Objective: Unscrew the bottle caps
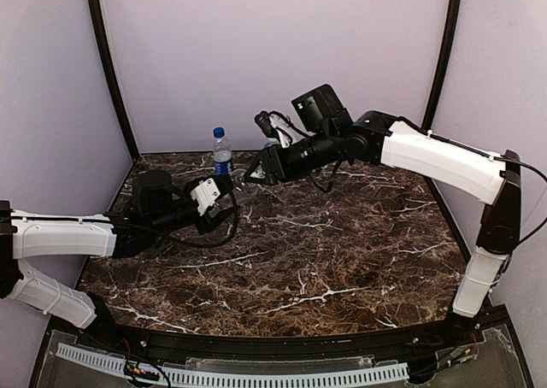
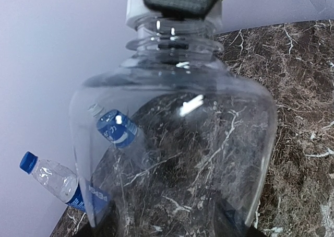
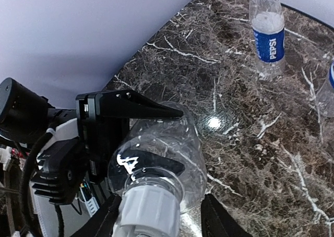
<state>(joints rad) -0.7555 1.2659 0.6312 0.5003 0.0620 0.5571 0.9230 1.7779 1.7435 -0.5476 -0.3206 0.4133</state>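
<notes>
The clear unlabelled bottle lies tilted above the table between both grippers. My left gripper holds its body; in the left wrist view the bottle fills the frame, with my left gripper around its lower part. My right gripper is closing on its white cap, which sits between the right gripper's fingers. The cap also shows at the top of the left wrist view. The Pepsi bottle with a blue cap stands at the back.
The Pepsi bottle stands upright on the marble table. A second blue-labelled bottle stands at the right edge of the right wrist view. Purple walls close the table at the back and sides.
</notes>
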